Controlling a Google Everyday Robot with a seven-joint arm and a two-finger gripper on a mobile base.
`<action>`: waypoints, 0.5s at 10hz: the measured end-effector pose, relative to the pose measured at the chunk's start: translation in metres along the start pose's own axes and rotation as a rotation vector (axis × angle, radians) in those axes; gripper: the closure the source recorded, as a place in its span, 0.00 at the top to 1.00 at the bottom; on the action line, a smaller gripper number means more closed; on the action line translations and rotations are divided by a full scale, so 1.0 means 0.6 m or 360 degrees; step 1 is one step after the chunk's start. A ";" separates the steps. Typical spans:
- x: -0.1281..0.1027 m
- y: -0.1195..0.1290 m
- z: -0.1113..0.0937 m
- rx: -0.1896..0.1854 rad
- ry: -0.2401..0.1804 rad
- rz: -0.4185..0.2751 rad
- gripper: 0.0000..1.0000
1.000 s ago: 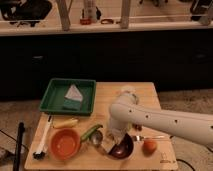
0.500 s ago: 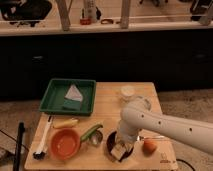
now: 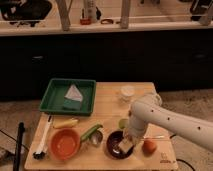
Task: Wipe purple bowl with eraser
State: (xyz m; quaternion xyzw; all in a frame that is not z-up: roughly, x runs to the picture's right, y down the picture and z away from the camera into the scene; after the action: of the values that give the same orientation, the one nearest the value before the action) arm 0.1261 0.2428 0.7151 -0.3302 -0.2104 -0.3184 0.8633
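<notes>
The purple bowl [image 3: 114, 148] sits on the wooden table [image 3: 107, 102] near its front edge, right of the orange bowl [image 3: 65, 144]. My white arm reaches in from the right and bends down over the bowl. My gripper [image 3: 127, 142] is above the bowl, over its right side, shut on the eraser [image 3: 124, 146], a small tan block held above the bowl. The gripper hides the bowl's right rim.
A green tray [image 3: 55, 100] holding a white and teal piece [image 3: 73, 95] stands at the back left. A yellow banana-like piece [image 3: 65, 122], a green item [image 3: 91, 132], a lime [image 3: 122, 123], an orange fruit [image 3: 149, 146], a white cup [image 3: 127, 92] and a brush [image 3: 42, 142] lie around.
My arm's elbow has swung to the right and the gripper has shifted with the eraser above the purple bowl. The bowl and the other objects have stayed in place.
</notes>
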 end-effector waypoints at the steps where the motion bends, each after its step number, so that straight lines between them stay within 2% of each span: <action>1: 0.006 -0.012 -0.003 0.0013 0.0004 -0.0003 0.02; 3: 0.004 -0.035 -0.007 0.0036 0.0000 -0.0031 0.02; 5: -0.029 -0.068 -0.003 0.0041 -0.0007 -0.0123 0.02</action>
State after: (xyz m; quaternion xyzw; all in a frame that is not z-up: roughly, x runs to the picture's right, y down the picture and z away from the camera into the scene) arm 0.0858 0.2250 0.7217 -0.3114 -0.2288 -0.3481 0.8541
